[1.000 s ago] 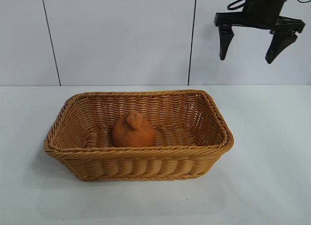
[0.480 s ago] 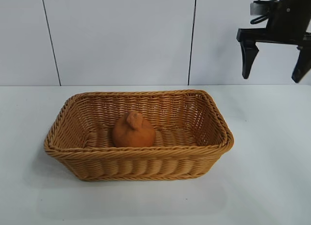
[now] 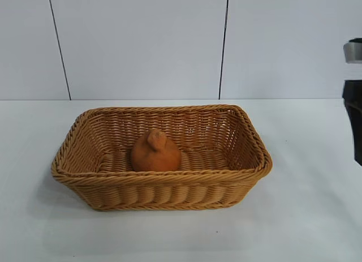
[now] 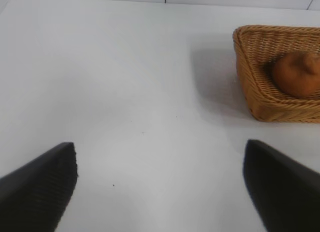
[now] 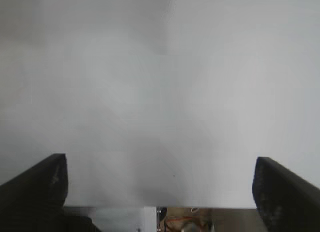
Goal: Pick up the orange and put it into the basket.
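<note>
The orange (image 3: 155, 152), a knobbly orange-brown lump, rests inside the woven basket (image 3: 249, 132) in the middle of the white table. The left wrist view also has the orange (image 4: 296, 74) in the basket (image 4: 250, 66), well away from my left gripper (image 4: 160, 179), which stands open and empty over bare table. My right gripper (image 5: 160, 184) is open too, empty, above bare table near the table's edge. Only a dark part of the right arm (image 3: 354, 120) shows at the right border of the exterior view.
White table (image 3: 305, 217) lies all round the basket. A panelled white wall (image 3: 141, 41) stands behind. Past the table's edge in the right wrist view some wires and frame parts (image 5: 182, 222) show.
The right arm has swung away to the right and downward, from above the basket's far right corner to the border of the exterior view. The orange and basket have not moved.
</note>
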Robot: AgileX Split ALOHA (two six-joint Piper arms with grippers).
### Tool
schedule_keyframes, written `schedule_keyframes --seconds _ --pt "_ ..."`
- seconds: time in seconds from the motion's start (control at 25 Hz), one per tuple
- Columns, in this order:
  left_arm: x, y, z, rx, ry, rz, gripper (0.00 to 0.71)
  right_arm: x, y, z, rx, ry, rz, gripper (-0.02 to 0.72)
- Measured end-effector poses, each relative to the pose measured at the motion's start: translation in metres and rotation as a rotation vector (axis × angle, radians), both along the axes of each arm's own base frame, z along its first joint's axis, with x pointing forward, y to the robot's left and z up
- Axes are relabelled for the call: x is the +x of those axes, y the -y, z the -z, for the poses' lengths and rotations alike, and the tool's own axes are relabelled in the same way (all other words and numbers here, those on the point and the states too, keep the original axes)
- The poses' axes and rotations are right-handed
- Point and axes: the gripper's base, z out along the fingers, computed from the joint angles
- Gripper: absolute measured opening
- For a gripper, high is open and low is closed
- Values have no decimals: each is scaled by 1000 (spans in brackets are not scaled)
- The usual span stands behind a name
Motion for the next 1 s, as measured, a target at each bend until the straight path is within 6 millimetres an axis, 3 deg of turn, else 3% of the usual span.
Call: schedule_keyframes --seconds 0.24,0.28,0.64,1.0 --pt "0 0 0 0 0 0 643 -65 7 -5 15 76 3 694" --pt "0 0 0 0 0 0 643 -65 7 -5 15 76 3 694" --pt "0 0 0 0 0 0 643 -135 15 -8 60 400 6 694" --pt "0 0 0 0 0 0 643 -178 20 -36 101 724 -3 694"
